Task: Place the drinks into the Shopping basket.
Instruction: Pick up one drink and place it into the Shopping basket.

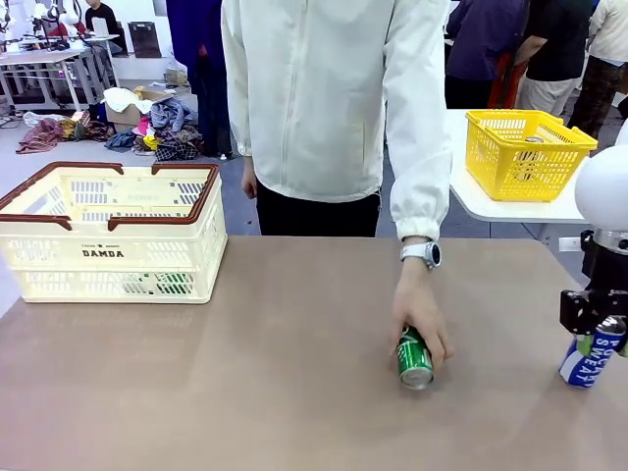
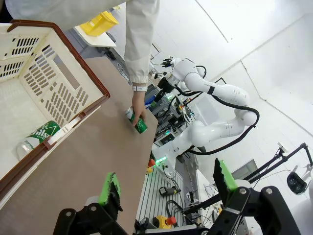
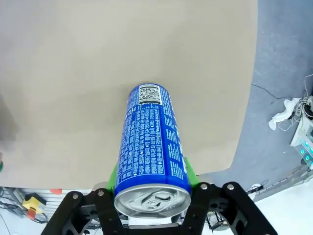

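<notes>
Right gripper (image 3: 151, 176) clamps the blue can (image 3: 149, 137) (pads mostly hidden); left gripper (image 2: 166, 188) stands spread.

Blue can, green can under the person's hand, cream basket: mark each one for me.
Blue can (image 3: 151, 142), right wrist view, middle of its printed side.
Green can (image 1: 412, 355), front view, green side next to its silver end.
Cream basket (image 1: 103, 253), front view, near wall at the printed name.
</notes>
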Robot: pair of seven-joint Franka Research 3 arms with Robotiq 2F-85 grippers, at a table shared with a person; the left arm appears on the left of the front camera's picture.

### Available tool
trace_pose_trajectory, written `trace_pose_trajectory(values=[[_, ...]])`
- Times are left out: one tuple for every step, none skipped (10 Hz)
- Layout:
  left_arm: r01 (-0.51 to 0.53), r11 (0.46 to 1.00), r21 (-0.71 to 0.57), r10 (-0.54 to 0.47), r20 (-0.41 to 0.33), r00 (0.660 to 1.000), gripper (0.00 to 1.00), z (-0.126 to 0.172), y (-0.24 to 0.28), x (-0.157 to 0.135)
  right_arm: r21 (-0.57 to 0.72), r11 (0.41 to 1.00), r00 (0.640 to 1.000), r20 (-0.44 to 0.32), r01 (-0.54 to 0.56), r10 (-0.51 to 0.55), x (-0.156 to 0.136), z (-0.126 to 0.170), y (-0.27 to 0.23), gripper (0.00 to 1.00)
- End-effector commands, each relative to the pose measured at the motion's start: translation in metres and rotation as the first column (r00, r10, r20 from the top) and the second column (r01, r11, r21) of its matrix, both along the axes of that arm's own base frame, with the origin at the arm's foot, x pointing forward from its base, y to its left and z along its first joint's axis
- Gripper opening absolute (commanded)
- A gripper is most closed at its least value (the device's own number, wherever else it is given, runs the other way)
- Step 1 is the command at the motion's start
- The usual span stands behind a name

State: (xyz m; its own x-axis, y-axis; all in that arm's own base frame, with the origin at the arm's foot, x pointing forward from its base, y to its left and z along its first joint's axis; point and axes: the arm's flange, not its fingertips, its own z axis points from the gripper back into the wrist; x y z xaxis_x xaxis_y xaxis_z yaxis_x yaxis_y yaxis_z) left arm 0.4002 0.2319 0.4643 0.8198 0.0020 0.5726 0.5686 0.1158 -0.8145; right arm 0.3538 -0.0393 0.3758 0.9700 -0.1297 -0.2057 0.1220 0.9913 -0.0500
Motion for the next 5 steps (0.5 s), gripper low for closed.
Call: trace_pose_trajectory(values=[[0.014, 1.000, 0.002, -0.014, -0.005, 1.000, 1.00, 0.002, -0.001, -0.004, -0.015, 1.000, 0.996, 0.083, 0.016, -0.014, -0.053, -0.021, -0.012, 0.00], [0.014, 1.000, 0.002, -0.014, -0.005, 1.000, 1.00, 0.002, -0.001, -0.004, 0.008, 1.000, 0.996, 0.083, 0.025, -0.025, -0.054, -0.021, -0.018, 0.00], [0.014, 1.000, 0.002, -0.014, -0.005, 1.000, 1.00, 0.002, -0.001, -0.004, 0.080, 0.996, 0.995, 0.089, 0.048, -0.055, -0.056, -0.014, -0.037, 0.00], [0.014, 1.000, 0.002, -0.014, -0.005, 1.000, 1.00, 0.002, -0.001, -0.004, 0.203, 0.977, 0.990, 0.114, 0.063, -0.087, -0.061, 0.006, -0.070, 0.00], [0.014, 1.000, 0.002, -0.014, -0.005, 1.000, 1.00, 0.002, -0.001, -0.004, 0.352, 0.932, 0.976, 0.156, 0.092, -0.155, -0.070, 0.033, -0.119, 0.00]])
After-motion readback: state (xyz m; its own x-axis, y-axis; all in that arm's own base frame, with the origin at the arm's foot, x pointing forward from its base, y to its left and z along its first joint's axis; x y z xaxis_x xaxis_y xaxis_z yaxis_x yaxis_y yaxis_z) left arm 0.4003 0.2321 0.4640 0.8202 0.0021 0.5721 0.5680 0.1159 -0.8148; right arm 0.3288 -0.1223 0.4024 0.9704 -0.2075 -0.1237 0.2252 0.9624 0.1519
